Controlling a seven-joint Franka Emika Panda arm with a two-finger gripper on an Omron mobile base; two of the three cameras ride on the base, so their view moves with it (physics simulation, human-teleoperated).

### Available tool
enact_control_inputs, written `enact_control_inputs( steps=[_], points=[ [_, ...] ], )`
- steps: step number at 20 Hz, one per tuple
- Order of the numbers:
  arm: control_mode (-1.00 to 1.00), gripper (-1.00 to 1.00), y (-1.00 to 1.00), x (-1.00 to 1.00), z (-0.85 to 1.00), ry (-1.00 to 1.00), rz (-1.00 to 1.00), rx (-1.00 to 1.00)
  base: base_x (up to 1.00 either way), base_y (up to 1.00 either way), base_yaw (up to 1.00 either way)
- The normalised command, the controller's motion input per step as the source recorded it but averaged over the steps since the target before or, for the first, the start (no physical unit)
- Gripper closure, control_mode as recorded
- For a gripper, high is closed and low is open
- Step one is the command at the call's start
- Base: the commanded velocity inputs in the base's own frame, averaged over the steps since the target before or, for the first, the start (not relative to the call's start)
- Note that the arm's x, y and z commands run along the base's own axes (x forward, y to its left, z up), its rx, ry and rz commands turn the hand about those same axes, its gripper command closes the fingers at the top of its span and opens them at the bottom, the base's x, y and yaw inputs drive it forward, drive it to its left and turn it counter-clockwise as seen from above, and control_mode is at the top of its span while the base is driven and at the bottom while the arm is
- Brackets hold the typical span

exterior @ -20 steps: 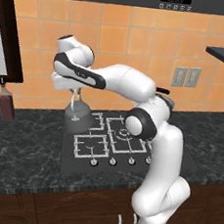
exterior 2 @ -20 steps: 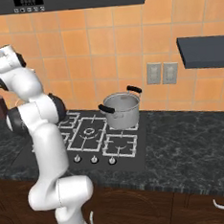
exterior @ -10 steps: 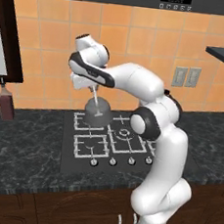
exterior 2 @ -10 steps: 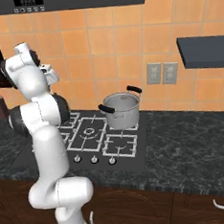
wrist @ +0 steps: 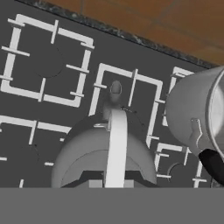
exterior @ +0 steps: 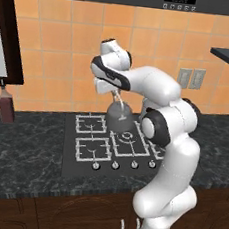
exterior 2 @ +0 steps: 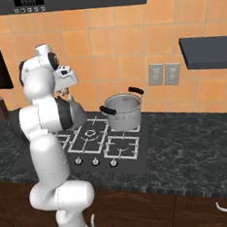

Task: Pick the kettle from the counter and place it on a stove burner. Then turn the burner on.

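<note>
The gripper (exterior: pixel 116 93) was closed on the kettle (exterior: pixel 119 116), holding it in the air over the black stove (exterior: pixel 76 155). The dark counter (exterior: pixel 21 151) met an orange tile wall (exterior: pixel 59 45).

Dull-grey kettle (exterior: pixel 119 118); shiny steel pot (exterior 2: pixel 121 112) with black handles; dark black-grey marbled worktop (exterior: pixel 22 149); black stovetop (wrist: pixel 52 94) bearing pale grey grates; orange tiled wall (exterior 2: pixel 105 48); dark brown wooden cabinet fronts (exterior 2: pixel 143 208).
</note>
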Motion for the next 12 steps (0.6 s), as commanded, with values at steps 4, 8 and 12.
enact_control_inputs(
  steps=[4,8,12],
  points=[
    [-1.0,1.0,-0.43,0.0,-0.47,0.08,0.07,0.06,0.0,0.0,0.0],
    [-1.0,1.0,-0.31,-0.01,-0.3,0.01,0.05,0.02,0.0,0.0,0.0],
    [-1.0,1.0,-0.21,0.0,-0.22,0.0,0.0,0.0,0.0,0.0,0.0]
  ],
)
